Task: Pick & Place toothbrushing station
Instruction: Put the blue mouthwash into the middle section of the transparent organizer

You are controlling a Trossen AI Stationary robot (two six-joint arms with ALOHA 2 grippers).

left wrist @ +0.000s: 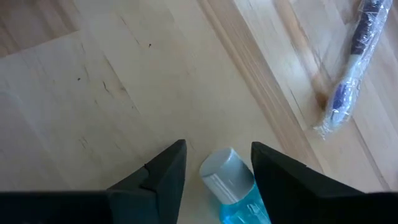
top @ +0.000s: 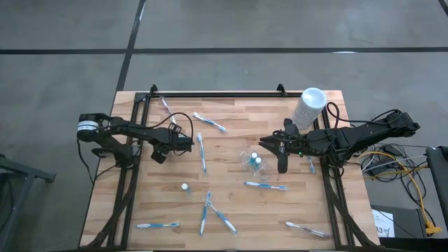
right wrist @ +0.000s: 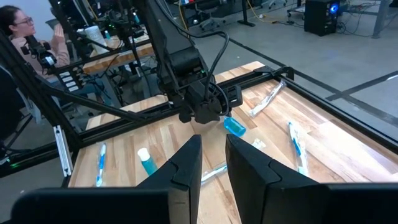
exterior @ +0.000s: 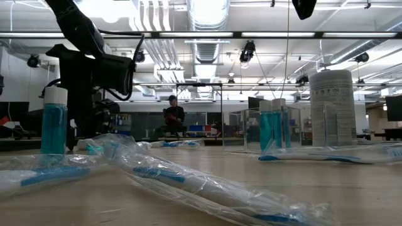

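Closing on a tube: bench (top: 231, 210) carries scattered toothbrushes, clear box mid-bench; right end effector (top: 268, 145) waits over the box, fingers narrowly apart, empty; left end effector (left wrist: 217, 171) at bench's left straddles the tube (left wrist: 231, 186), fingers not yet touching; judgement: keep centred below the cap, squeeze gently, then lift straight.

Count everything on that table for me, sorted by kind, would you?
Toothbrushes: 9
Clear box: 1
Blue tubes: 4, two inside the box, one between the left gripper's fingers
White cylinder: 1
Total: 15
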